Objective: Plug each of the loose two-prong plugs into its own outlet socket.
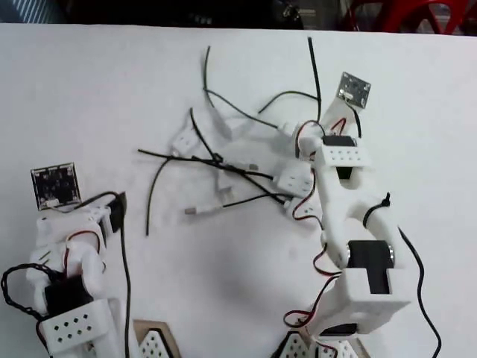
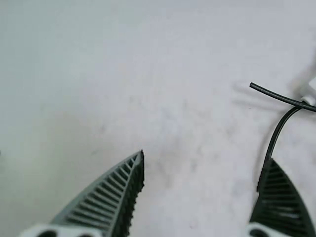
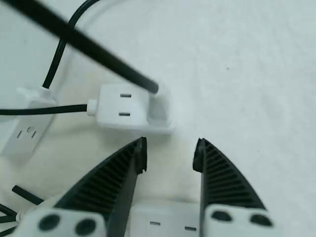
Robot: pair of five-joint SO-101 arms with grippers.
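While your right jaws hang to the right of the tangle (image 1: 223, 160) of cords mid-bench, a white socket (image 3: 129, 111) lies just beyond their tips. Its two slots face up, unfilled, and a black cord (image 3: 94, 49) crosses over to its far end. A second socket (image 3: 170, 226) sits beneath the jaws, back between the finger bases. A third socket (image 3: 24, 133) lies off to one side. Your right jaws are parted narrowly and hold nothing. Your left jaws stand wide apart over bare bench (image 2: 148, 74), gripping nothing; a thin cord (image 2: 279, 131) runs just beside one fingertip (image 2: 271, 173). From above, a small white plug (image 1: 192, 211) lies loose at the tangle's near edge.
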